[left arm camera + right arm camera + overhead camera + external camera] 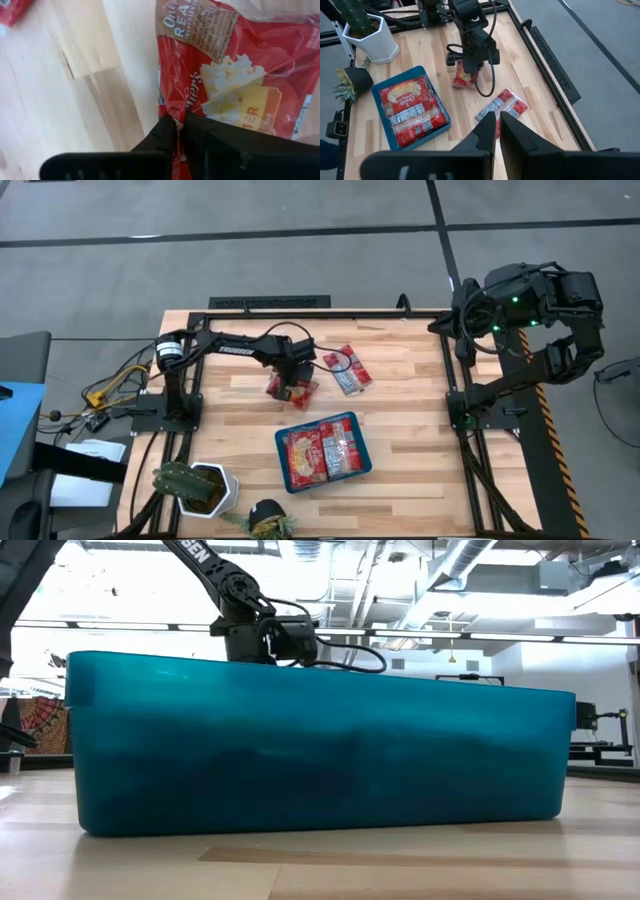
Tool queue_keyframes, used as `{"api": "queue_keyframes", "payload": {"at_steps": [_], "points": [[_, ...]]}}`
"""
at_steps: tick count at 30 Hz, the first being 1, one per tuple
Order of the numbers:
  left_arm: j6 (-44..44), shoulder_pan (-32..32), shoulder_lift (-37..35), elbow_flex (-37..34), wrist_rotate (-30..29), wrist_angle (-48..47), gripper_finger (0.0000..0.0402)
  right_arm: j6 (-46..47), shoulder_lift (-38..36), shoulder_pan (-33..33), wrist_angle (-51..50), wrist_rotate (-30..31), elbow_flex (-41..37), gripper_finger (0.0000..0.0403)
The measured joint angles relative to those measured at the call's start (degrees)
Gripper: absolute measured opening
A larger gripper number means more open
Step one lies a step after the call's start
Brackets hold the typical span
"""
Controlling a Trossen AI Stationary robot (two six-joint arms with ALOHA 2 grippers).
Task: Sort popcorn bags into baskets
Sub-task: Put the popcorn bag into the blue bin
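My left gripper (291, 373) stands over the table's middle, shut on a red popcorn bag (291, 390) with a yellow popcorn picture (235, 85). One more red bag lies flat on the wood, just right of it. Toward the near edge sits the teal tray (281, 452), with several bags (322, 452) lying flat in it. In the low view the tray's wall (320, 750) fills most of the picture. My right gripper (496, 125) is shut on nothing. It is raised high by the far right corner. My left gripper (179, 125) pinches the popcorn bag between its two fingers at one long edge (172, 107), beside the printed picture. The fingers (470, 64) come from above, pointing down. The bag (464, 79) hangs tilted below them; whether its lower end touches the wood, I cannot tell.
A white pot with a cactus (205, 488) and a small dark pot with a spiky plant (268, 520) stand at the near left edge. Black frame rails (300, 308) border the table. Bare wood lies right of the tray.
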Motion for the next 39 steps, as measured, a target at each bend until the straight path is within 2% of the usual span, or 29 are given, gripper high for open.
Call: {"api": "queue_keyframes", "payload": {"at_steps": [4,11,16,21,30,39], "points": [[-1.06,-0.01,-2.6,2.43,-0.73,-4.72,0.0003,-0.03,0.0,0.0,0.0,0.0,0.0,0.0046],[-1.39,-2.02,-5.98,12.13,-1.95,-13.03,0.0002,-1.31,-0.32,0.0,0.02,0.0,-0.01,0.0046],[2.27,-6.26,-8.1,20.55,-0.73,-17.15,0.0001,-1.73,-0.7,0.0,0.02,0.0,-0.02,0.0046],[7.59,-13.34,-8.16,26.99,1.92,-19.35,0.0001,-2.74,-0.94,0.0,0.0,-0.02,-0.02,0.0046],[16.24,-26.43,-7.99,25.45,0.12,-16.82,0.0008,-4.93,-0.89,0.04,0.0,-1.12,-0.02,0.0046],[17.26,-30.25,-7.94,21.2,0.34,-7.94,0.001,-6.98,-0.87,0.02,0.0,-1.23,-0.02,0.0046]]}}
